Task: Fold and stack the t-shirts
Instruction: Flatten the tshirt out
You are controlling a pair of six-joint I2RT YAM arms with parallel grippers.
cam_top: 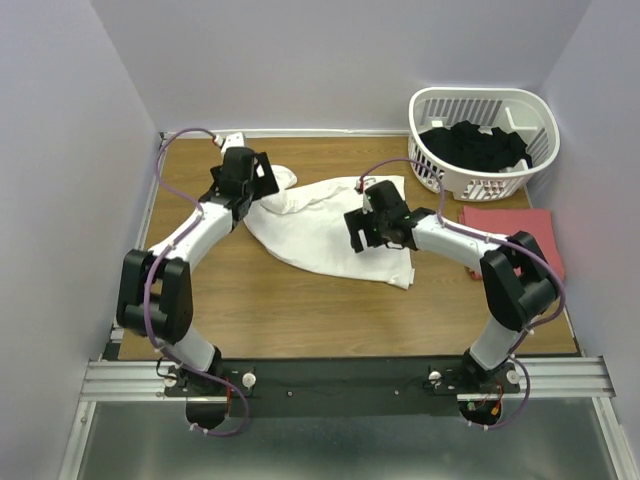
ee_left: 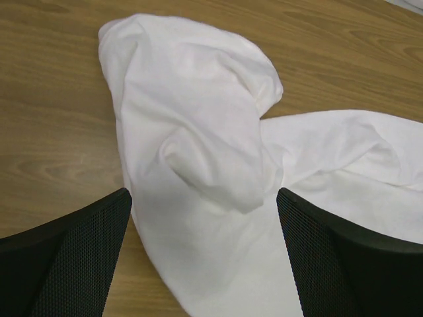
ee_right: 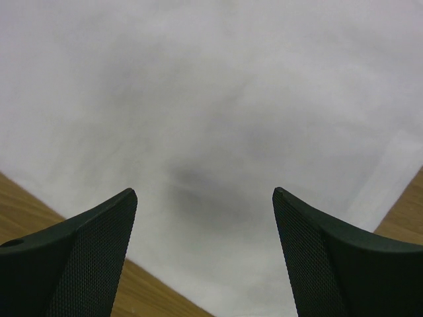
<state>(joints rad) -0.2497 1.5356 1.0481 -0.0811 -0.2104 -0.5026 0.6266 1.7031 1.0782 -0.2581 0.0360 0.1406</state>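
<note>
While the white slatted basket [cam_top: 482, 183] in the far right corner holds a heap of dark clothes [cam_top: 475, 145], the white t-shirt [cam_top: 320, 230] lies rumpled in the middle of the table [cam_top: 300, 320]. The salmon-red t-shirt [cam_top: 515, 220] sits folded just in front of the basket (partly hidden behind the right arm). Both the left gripper [ee_left: 203, 198] and the right gripper [ee_right: 205, 195] gape wide over white cloth, holding nothing. Bare wood runs along the near edge.
</note>
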